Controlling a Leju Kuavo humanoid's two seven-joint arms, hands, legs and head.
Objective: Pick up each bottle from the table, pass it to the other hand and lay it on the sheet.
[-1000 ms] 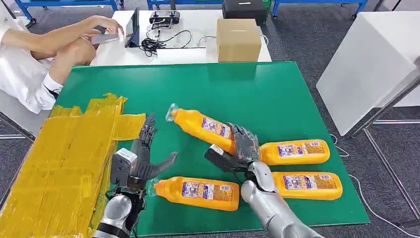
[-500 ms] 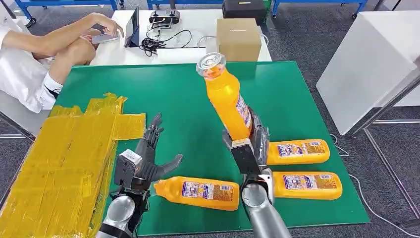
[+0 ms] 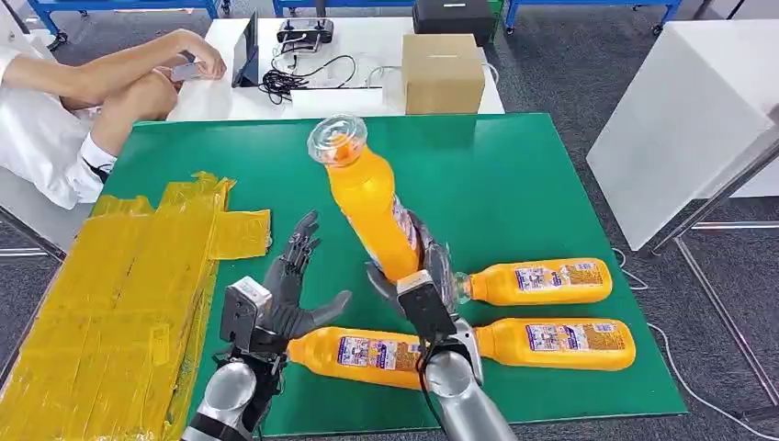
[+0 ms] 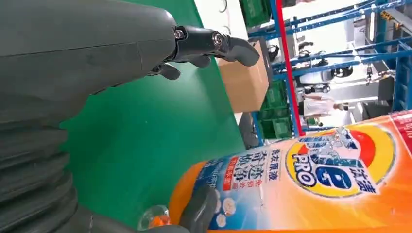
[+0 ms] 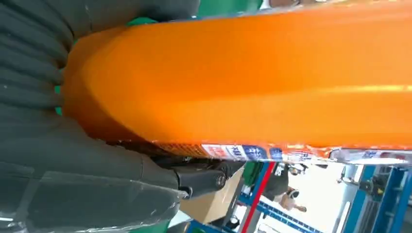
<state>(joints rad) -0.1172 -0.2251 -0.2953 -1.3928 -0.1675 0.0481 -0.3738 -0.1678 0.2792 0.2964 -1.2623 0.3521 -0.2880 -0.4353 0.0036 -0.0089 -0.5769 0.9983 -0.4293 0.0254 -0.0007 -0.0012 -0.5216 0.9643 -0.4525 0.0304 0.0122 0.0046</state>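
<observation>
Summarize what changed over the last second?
The right hand lifted its orange bottle off the green table, stood it nearly upright and carried it toward the open left hand, which rose slightly. Three bottles still lie flat; yellow sheet unchanged.

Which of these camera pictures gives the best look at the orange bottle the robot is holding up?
The head view: the whole held bottle shows, clear cap uppermost, gripped near its base by the right robot hand. The right wrist view shows just its orange side up close; the left wrist view catches part of its label.
</observation>
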